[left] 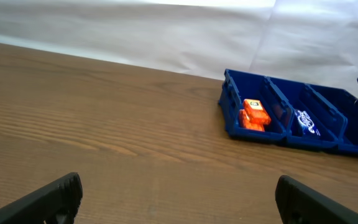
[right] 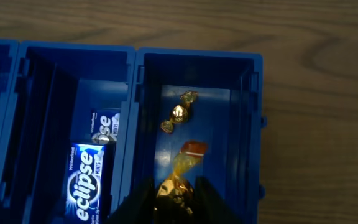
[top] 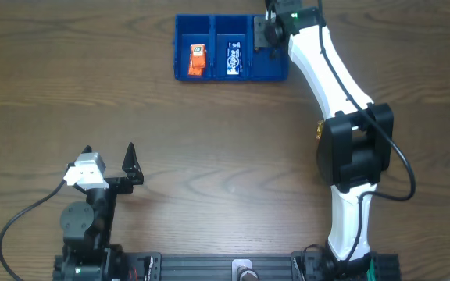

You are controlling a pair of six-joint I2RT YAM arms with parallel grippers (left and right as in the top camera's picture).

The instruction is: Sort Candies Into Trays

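The blue tray (top: pixel 231 76) with three compartments stands at the far middle of the table. Its left compartment holds orange candy packs (top: pixel 197 60) (left: pixel 255 114), and its middle one holds blue mint packs (top: pixel 234 58) (right: pixel 86 183). Over the right compartment my right gripper (right: pixel 173 194) (top: pixel 268 31) is opening to let go of a gold-wrapped candy (right: pixel 180 167), which is still above the compartment's rim. Another gold-wrapped candy (right: pixel 179 113) lies on that compartment's floor. My left gripper (top: pixel 109 152) (left: pixel 179 199) stands open with nothing in it, near the left arm's base and far from the tray (left: pixel 328 144).
Bare wooden tabletop (top: pixel 209 156) stretches between the tray and the arm bases. A white sheet (left: pixel 166 37) hangs behind the table's far edge. The right arm (top: pixel 342 117) slants across the table's right side.
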